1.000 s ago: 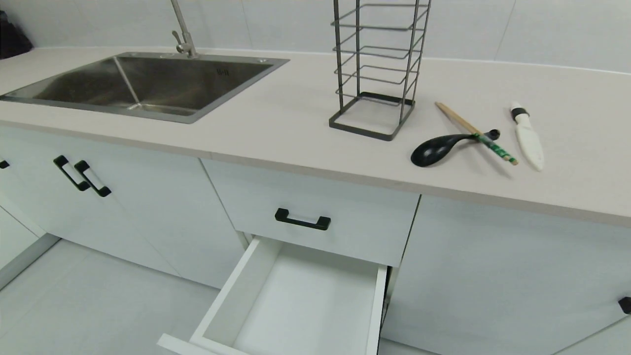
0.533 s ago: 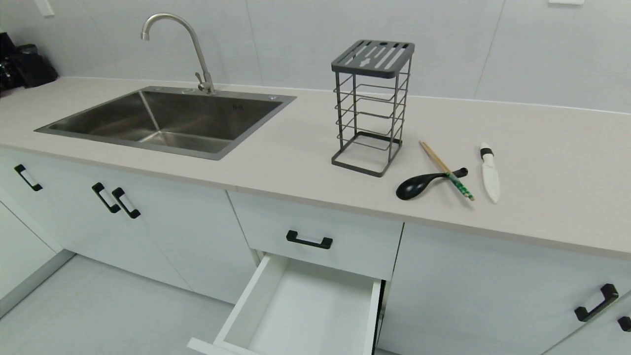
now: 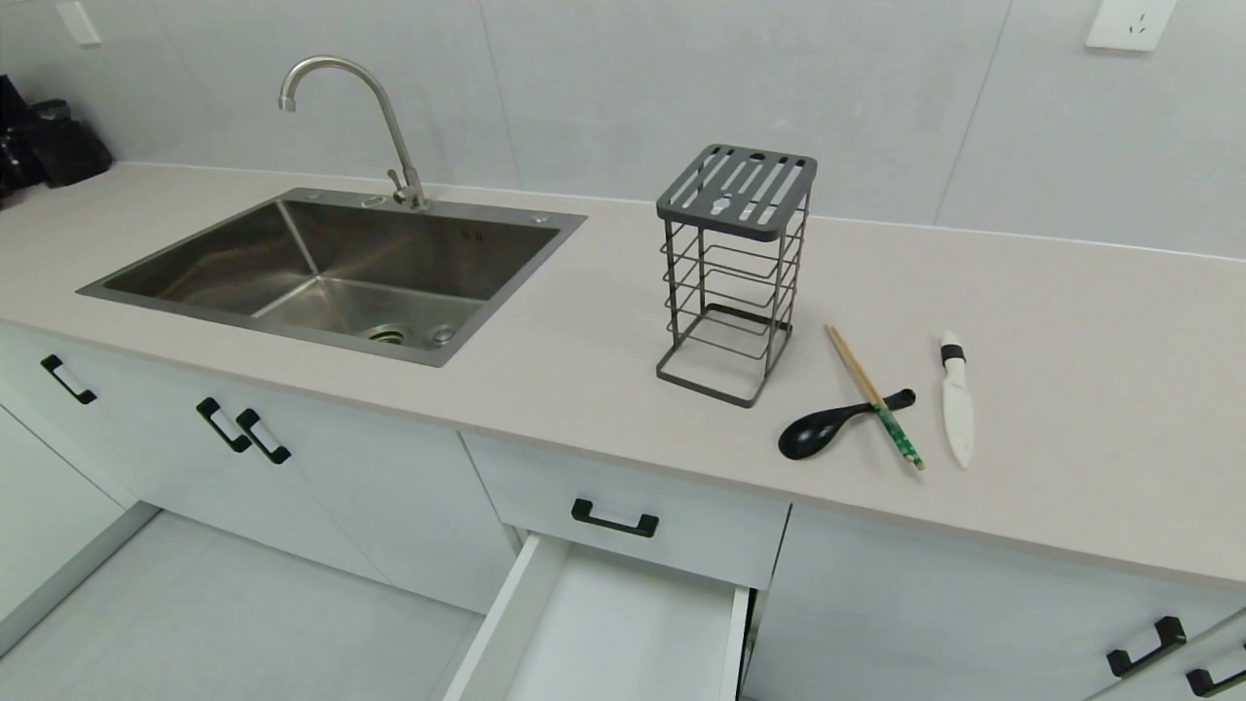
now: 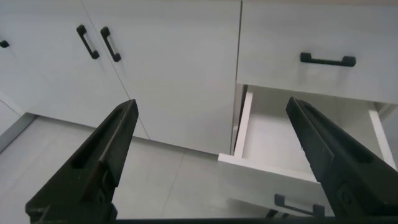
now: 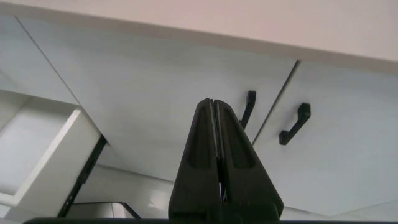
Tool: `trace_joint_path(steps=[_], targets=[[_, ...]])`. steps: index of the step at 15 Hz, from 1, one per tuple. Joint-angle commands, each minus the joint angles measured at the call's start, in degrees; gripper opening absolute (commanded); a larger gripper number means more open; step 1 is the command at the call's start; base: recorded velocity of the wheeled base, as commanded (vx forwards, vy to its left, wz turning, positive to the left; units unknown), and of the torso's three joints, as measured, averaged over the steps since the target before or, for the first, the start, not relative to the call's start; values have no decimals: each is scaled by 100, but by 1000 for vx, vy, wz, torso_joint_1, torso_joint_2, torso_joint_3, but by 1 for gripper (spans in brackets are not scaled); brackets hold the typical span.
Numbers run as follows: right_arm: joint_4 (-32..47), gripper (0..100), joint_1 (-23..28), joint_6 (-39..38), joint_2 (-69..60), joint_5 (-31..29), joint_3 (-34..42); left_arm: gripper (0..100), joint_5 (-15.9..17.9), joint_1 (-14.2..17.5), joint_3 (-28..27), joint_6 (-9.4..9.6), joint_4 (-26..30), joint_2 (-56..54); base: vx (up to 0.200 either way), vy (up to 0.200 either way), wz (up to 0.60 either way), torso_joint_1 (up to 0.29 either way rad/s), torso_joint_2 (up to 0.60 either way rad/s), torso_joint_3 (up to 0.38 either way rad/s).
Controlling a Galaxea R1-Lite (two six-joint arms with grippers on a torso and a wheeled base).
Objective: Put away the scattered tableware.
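On the beige counter [image 3: 604,321] lie a black spoon [image 3: 827,429], a pair of wooden chopsticks [image 3: 873,394] with green tips crossing the spoon's handle, and a white knife [image 3: 955,409] with a black band. They rest just right of a dark wire rack [image 3: 732,273]. Below the counter an empty white drawer [image 3: 608,633] stands pulled out. My left gripper [image 4: 211,155] is open, low in front of the cabinets, facing the pulled-out drawer [image 4: 298,155]. My right gripper [image 5: 214,130] is shut with nothing in it, below the counter edge near cabinet handles [image 5: 294,124].
A steel sink [image 3: 331,268] with a curved tap [image 3: 375,107] fills the counter's left part. Another drawer with a black handle [image 3: 613,519] is closed above the pulled-out one. Cabinet doors [image 3: 243,438] run along the front. A wall socket [image 3: 1129,21] sits at the back right.
The head camera has risen and tilted, so the whole scene shifted down in view; the tap and rack top now show. Nothing on the counter has moved.
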State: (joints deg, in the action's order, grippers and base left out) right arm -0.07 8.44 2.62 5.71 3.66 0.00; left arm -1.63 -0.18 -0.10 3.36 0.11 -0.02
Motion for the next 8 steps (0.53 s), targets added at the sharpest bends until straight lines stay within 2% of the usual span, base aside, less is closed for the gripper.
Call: trace_joint_path(steps=[1, 8], targets=[[-1, 0, 0, 2, 1, 3, 0, 100, -4, 1, 1, 6, -2, 2, 0, 0, 0, 286, -530, -251], [-1, 0, 0, -7, 1, 3, 0, 100, -4, 1, 1, -29, -2, 2, 0, 0, 0, 290, -553, -269]])
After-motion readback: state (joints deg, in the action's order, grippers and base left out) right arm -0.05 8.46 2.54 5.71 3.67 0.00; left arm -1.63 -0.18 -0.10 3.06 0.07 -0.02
